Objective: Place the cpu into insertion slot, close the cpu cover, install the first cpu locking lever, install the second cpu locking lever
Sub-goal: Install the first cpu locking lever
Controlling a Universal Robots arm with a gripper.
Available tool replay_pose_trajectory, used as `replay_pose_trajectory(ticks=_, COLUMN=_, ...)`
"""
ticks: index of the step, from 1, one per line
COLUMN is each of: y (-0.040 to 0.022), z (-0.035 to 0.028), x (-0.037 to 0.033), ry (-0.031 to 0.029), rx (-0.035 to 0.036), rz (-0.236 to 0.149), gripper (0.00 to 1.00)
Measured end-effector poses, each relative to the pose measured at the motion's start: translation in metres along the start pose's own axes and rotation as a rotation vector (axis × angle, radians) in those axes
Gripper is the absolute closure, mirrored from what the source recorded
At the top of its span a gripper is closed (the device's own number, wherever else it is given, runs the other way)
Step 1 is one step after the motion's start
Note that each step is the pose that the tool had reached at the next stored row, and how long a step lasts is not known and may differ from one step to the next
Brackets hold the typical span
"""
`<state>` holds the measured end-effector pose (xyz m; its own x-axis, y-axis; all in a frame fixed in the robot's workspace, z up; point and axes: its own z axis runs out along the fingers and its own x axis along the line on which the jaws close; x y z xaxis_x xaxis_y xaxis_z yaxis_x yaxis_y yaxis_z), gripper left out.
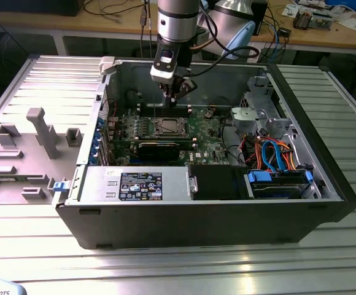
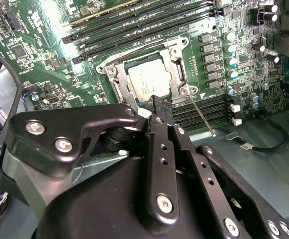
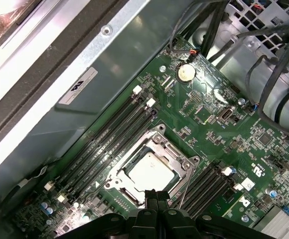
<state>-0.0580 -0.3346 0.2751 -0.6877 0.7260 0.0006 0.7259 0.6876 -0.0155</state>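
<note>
The cpu [image 2: 148, 81] [image 3: 151, 171], a pale silver square, lies in the insertion slot [image 1: 167, 127] on the green motherboard. The cpu cover [image 2: 177, 62] [image 3: 160, 144], a silver frame, lies flat around the chip. A thin metal locking lever [image 2: 202, 115] [image 3: 184, 193] juts out from one corner of the socket, unlatched. My gripper [image 1: 177, 95] hangs a little above the socket inside the case. In both wrist views its black fingers [image 2: 160, 102] [image 3: 157, 193] are pressed together, holding nothing, with their tips over the socket's edge.
Long black memory slots [image 2: 149, 22] [image 3: 109, 137] flank the socket. A black card [image 1: 159, 147], a silver power supply [image 1: 135, 183] and a drive cage with blue and orange cables [image 1: 276, 153] fill the case. A grey fixture [image 1: 40, 132] sits on the exterior view's left.
</note>
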Motion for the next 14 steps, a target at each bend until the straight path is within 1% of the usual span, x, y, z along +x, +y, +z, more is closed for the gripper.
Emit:
replay_pose_trajectory(ticks=6, y=0.0000, z=0.0000, x=0.0000, ry=-0.0005, rx=0.0000, rz=-0.037, gripper=0.89)
replay_pose_trajectory(ticks=10, y=0.0000, z=0.0000, x=0.0001, ry=-0.0008, rx=0.0000, rz=-0.050, gripper=0.89)
replay_pose_trajectory(ticks=14, y=-0.0002, z=0.0000, x=0.0002, ry=-0.0008, rx=0.0000, rz=-0.054, gripper=0.89)
